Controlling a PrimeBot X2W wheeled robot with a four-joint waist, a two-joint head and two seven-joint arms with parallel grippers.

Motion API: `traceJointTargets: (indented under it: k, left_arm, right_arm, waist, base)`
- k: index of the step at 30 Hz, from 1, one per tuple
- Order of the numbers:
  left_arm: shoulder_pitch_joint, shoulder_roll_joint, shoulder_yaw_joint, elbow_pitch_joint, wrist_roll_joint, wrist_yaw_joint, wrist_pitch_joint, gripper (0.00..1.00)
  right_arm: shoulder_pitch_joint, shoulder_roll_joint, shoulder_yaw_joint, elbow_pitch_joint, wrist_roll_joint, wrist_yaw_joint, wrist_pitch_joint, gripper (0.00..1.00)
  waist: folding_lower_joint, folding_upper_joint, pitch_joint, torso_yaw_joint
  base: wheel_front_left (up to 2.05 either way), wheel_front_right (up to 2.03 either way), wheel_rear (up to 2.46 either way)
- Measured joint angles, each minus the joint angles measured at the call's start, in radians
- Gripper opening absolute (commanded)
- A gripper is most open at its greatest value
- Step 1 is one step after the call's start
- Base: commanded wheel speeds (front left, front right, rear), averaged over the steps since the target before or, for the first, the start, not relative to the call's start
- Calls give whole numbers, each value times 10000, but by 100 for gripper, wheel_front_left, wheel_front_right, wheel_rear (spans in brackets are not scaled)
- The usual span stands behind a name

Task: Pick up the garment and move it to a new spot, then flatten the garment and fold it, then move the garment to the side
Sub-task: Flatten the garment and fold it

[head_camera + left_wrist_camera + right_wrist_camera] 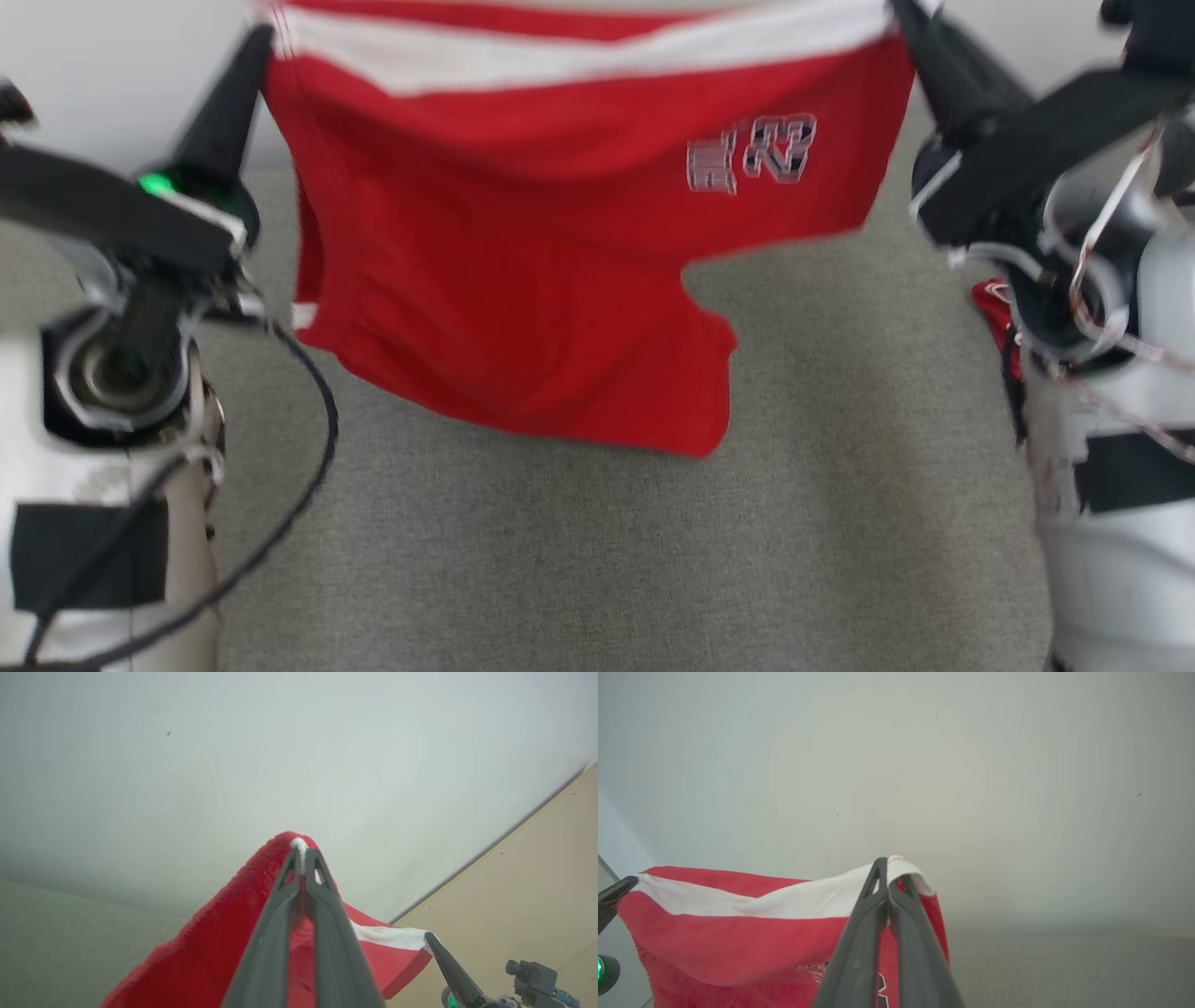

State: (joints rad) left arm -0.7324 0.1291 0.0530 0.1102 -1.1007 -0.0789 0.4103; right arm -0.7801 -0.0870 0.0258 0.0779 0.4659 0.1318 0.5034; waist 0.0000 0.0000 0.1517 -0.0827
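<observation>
Hanging over the grey woven surface (840, 485), the red garment with a white band (523, 280) spans 9-to-3 o'clock — left gripper (301, 851) clamps its 10 o'clock corner, right gripper (887, 865) its 2 o'clock corner.

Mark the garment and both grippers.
garment (523, 280): head view, middle of the red panel.
left gripper (301, 857): left wrist view, between the fingertips, on the hem.
right gripper (888, 870): right wrist view, between the fingertips.

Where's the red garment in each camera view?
Head view: red garment hangs upper centre, pinched between left gripper and right gripper.
Left wrist view: red garment bottom centre, peaking mid-frame.
Right wrist view: red garment lower left to centre.
Shared landmark: its white band.
</observation>
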Motion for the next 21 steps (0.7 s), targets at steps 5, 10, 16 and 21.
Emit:
traceJointTargets:
  k: [5,10,16,21]
  left_arm:
    - [-1615,-94,313,161,67,502,-512,0]
    - [-3455,207,506,531,1358,897,-2096,0]
    - [-5708,128,433,1066,1958,656,-3544,0]
    - [-7262,100,458,1317,2280,105,-4736,0]
  right_arm:
    - [-1998,-370,489,823,-362,0,-115,0]
    - [-4139,-270,600,1914,-426,0,-817,0]
    - [-6720,12,230,2855,-493,0,-2408,0]
    - [-8408,-171,-35,3306,-1193,4,-4374,0]
  waist:
    - [1,0,648,-84]
    - [3,1,1584,-207]
    - [5,1,2953,-389]
    - [3,1,4105,-559]
  base:
    - [0,0,0]
    - [0,0,0]
    - [0,0,0]
    - [0,0,0]
